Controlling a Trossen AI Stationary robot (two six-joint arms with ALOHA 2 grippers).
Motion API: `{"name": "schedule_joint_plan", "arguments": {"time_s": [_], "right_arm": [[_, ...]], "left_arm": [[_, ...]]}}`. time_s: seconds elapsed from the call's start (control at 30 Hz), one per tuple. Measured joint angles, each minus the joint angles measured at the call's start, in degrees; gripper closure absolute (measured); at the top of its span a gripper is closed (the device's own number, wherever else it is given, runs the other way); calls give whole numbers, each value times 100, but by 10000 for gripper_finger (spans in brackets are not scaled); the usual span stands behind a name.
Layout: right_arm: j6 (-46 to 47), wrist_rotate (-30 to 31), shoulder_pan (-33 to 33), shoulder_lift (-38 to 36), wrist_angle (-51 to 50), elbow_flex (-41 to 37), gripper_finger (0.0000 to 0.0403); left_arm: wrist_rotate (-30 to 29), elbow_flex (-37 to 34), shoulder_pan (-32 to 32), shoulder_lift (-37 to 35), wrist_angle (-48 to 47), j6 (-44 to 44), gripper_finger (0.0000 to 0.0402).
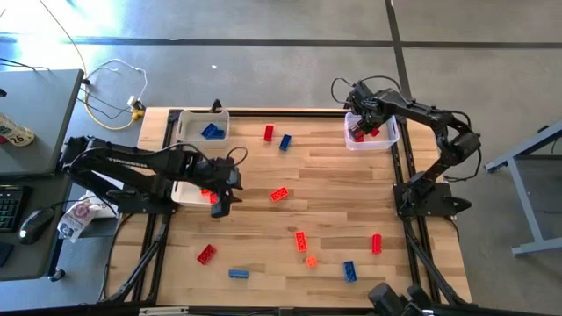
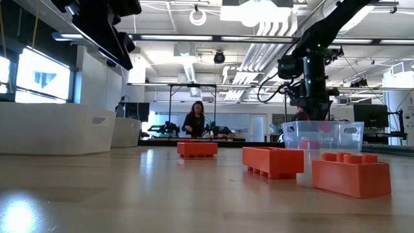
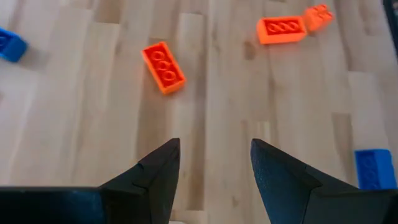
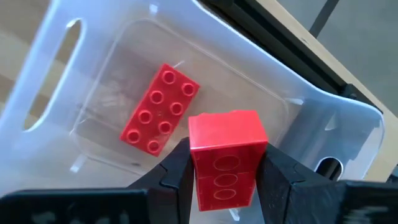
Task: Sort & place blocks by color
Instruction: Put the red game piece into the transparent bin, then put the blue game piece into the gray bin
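Observation:
Red, blue and orange blocks lie flat and scattered on the wooden table, among them an orange one [image 3: 164, 67] ahead of my left gripper [image 3: 214, 152]. That gripper is open and holds nothing, and stands beside the near white bin [image 1: 183, 195]. My right gripper [image 4: 222, 155] hangs over the clear bin [image 1: 386, 140] at the far right, shut on a red block [image 4: 224, 134]. Another red block [image 4: 160, 109] lies flat on that bin's floor. A blue block [image 1: 212, 132] lies in the far white bin [image 1: 189, 123]. My right gripper pinches the red block between its two fingers [image 4: 177, 171], on two opposite sides [image 4: 198, 174]. The fingers come from above, pointing steeply down. The block hangs lifted clear above the clear bin's floor, with a face bearing three round marks turned toward the wrist.
Loose blocks lie across the table's middle and near part: red [image 1: 269, 133], blue [image 1: 285, 141], orange [image 1: 301, 240], red [image 1: 377, 243], blue [image 1: 349, 270], red [image 1: 206, 254], blue [image 1: 238, 274]. A person [image 2: 194, 120] stands far behind the table.

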Motion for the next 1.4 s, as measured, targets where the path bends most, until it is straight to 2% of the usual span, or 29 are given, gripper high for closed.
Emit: {"name": "schedule_joint_plan", "arguments": {"time_s": [0.07, 0.33, 0.73, 0.9, 1.23, 1.4], "right_arm": [[16, -2, -74, 0, 17, -8, 295], [282, -252, -224, 0, 57, -8, 247], [667, -245, -217, 3, 116, 2, 202], [1079, -403, -211, -2, -405, 316, 197], [1655, -463, 372, -702, -548, 726, 197], [2029, -477, 802, -1066, -511, 727, 196]], "left_arm": [[-2, 0, -180, 0, 0, 1, 218], [-2, 0, -894, 0, 0, -89, 218], [-68, 0, -1618, 0, 4, -1339, 218], [-69, 0, -1811, 0, 4, -1790, 218], [-73, 211, -2257, 0, -9, -2273, 218], [-391, 417, -2518, 0, -95, -2435, 218]]}}
